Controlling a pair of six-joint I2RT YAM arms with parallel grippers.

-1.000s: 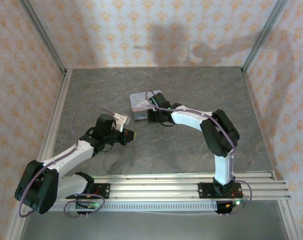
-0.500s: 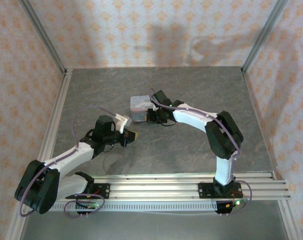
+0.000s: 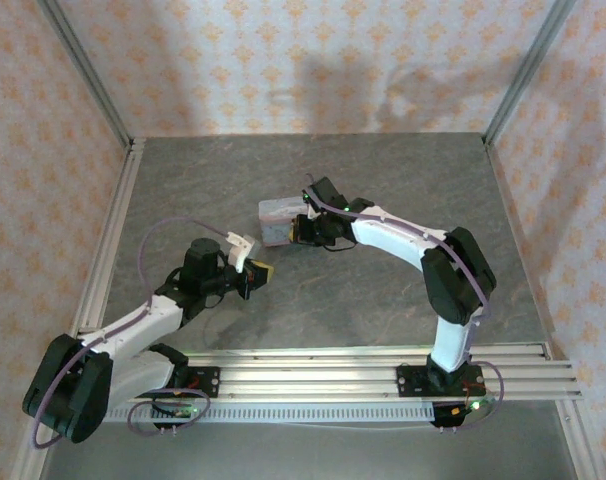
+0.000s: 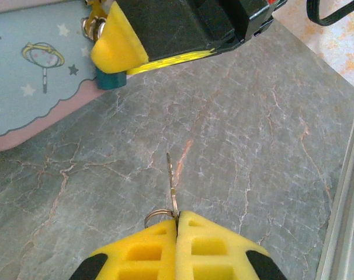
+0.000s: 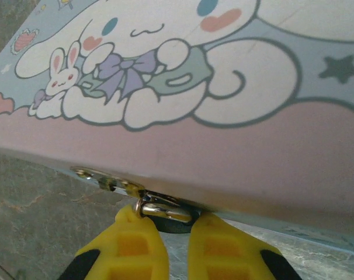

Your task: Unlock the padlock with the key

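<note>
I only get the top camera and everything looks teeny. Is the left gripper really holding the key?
Observer: Yes. In the left wrist view the left gripper pinches the key, with its blade pointing straight ahead.
Operator: Where's the padlock? I just see a box.
Observer: The right wrist view shows the padlock hanging at the lower front edge of the tin, and the right gripper is closed on its two sides.
Operator: Is the key in it yet?
Observer: No. In the left wrist view there is bare table between the key's tip and the padlock.
</note>
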